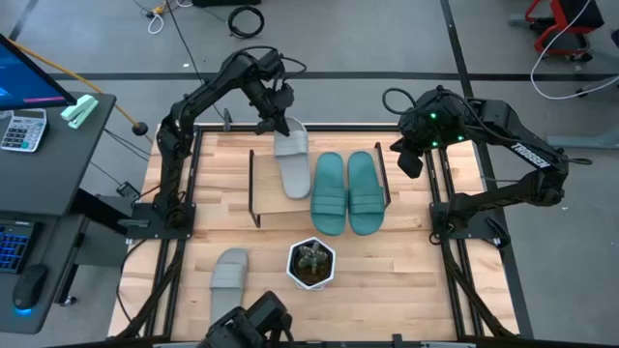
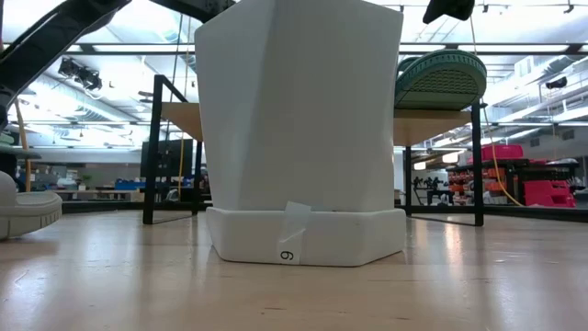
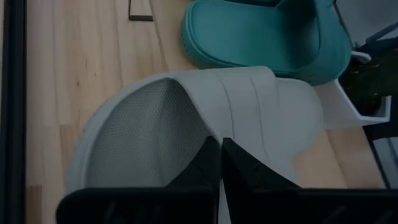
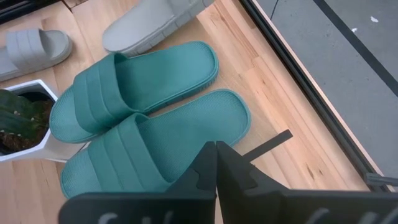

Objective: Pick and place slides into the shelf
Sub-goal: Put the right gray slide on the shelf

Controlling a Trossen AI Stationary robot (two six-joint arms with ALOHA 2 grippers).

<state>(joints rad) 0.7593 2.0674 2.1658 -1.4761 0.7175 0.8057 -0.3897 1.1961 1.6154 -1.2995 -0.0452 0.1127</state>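
A light grey slide [image 1: 292, 159] lies lengthwise on the left part of the shelf [image 1: 266, 205], beside the teal pair [image 1: 346, 193]. My left gripper [image 1: 276, 121] is shut on its far end; in the right wrist view this slide [image 4: 155, 18] looks tipped on one side. The second grey slide [image 1: 230, 271] rests sole down on the table at the near left. My right gripper [image 1: 411, 157] is shut and empty, beyond the shelf's right frame. My left gripper meets the grey slide where the strap's edge joins the footbed [image 3: 214, 134], on one side near its far end. The fingers come from above and the far side, slanting down. The shut fingertips hide the contact itself. The slide's near end rests on the shelf board.
A white hexagonal pot with a plant [image 1: 311, 263] stands in front of the shelf, right of the loose grey slide, and fills the low view [image 2: 299, 138]. The shelf's dark side frames [image 1: 253, 188] rise at both ends. The board's near left corner is bare.
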